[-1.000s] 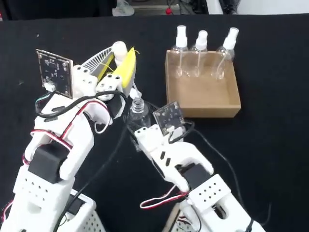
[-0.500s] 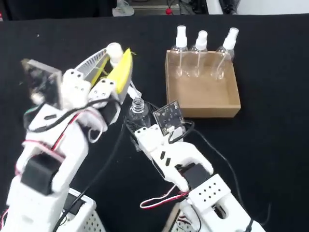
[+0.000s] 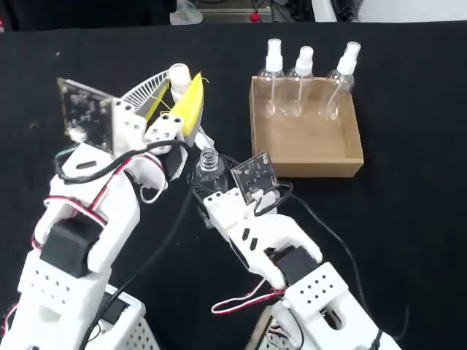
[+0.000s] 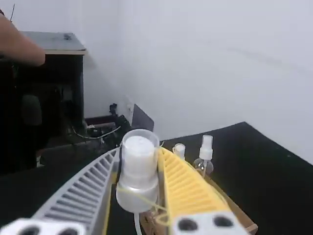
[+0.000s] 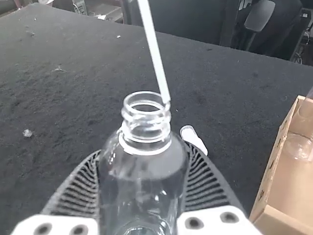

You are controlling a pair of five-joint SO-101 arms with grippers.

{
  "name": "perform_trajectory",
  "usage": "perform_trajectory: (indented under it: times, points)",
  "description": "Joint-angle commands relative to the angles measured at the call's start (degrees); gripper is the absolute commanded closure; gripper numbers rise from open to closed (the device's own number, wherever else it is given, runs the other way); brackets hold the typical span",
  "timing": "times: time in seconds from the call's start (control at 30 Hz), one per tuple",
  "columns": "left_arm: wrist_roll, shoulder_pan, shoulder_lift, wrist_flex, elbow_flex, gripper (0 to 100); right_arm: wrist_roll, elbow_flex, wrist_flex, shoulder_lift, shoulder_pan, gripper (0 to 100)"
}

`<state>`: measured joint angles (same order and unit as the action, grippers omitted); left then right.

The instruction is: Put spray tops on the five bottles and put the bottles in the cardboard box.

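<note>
We are holding the spray top in the left gripper and the bottle in the right gripper. The tube is grazing the rim, so it may slip outside.

The bottle loses its base, and the white tube its upper end, to the right wrist view's edges.

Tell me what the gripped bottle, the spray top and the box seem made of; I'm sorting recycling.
The bottle: clear glossy plastic, likely; see-through, with highlights. The spray top: white, smooth plastic, it seems; opaque, moulded. The box: brown matte cardboard; raw-edged thin walls.
</note>
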<state>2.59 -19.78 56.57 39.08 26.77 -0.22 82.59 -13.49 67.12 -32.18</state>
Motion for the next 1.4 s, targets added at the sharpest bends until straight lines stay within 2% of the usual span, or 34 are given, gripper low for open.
perform_trajectory:
  times: [0.0,0.17,0.67,0.87,1.07,1.37]
  points:
    - [-1.2,-0.8,-2.1,5.4,-7.1,97,0.1,-0.2,1.6,1.8,-0.6,98.7]
    - [-1.3,-0.7,-2.6,10.2,-12.0,97,0.1,-0.2,1.6,1.8,-0.6,98.7]
    - [-1.3,-1.0,-2.9,10.5,-12.4,97,0.1,-0.2,1.6,1.8,-0.5,98.7]
    - [-1.4,-5.3,-2.5,12.5,-13.1,97,0.1,-0.2,1.6,1.8,-0.5,98.7]
    - [-3.3,-3.2,-3.0,14.4,-15.5,97,0.1,-0.2,1.6,1.8,-0.5,98.7]
    - [-4.3,-3.7,-3.1,14.4,-15.3,97,0.1,-0.2,1.6,1.8,-0.5,98.7]
